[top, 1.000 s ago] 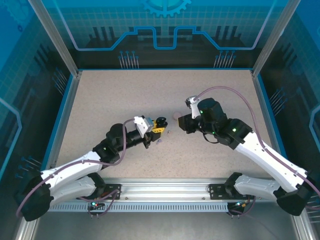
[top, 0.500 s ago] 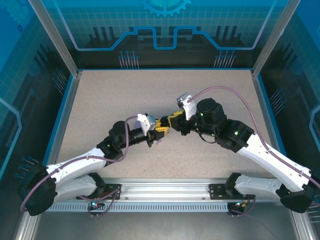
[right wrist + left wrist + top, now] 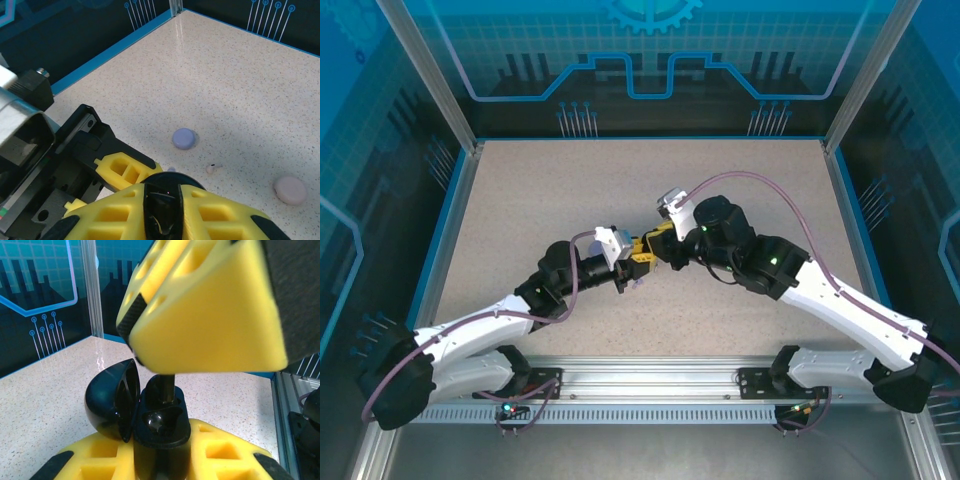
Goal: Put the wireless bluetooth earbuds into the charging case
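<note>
My left gripper [image 3: 161, 456] is shut on the black charging case [image 3: 160, 427], holding it upright with its lid [image 3: 111, 399] swung open to the left. My right gripper [image 3: 162, 215] hangs directly above it, shut on a black earbud [image 3: 163, 212]. In the left wrist view that earbud's stem [image 3: 167, 386] reaches down from the right gripper's yellow fingers [image 3: 210, 315] into the case's far socket. The two grippers meet at the table's middle [image 3: 648, 248]. On the table lie a pale pink earbud [image 3: 212, 169] and a lilac earbud [image 3: 171, 170], the latter partly hidden.
A lilac round disc [image 3: 183, 138] and a pale pink round disc [image 3: 290, 190] rest on the speckled table [image 3: 240, 90] beyond the grippers. Blue-edged walls [image 3: 460, 200] close in the table's sides and back.
My right gripper has swung left and come over the case held by my left gripper. The left gripper has shifted slightly right and then held still.
</note>
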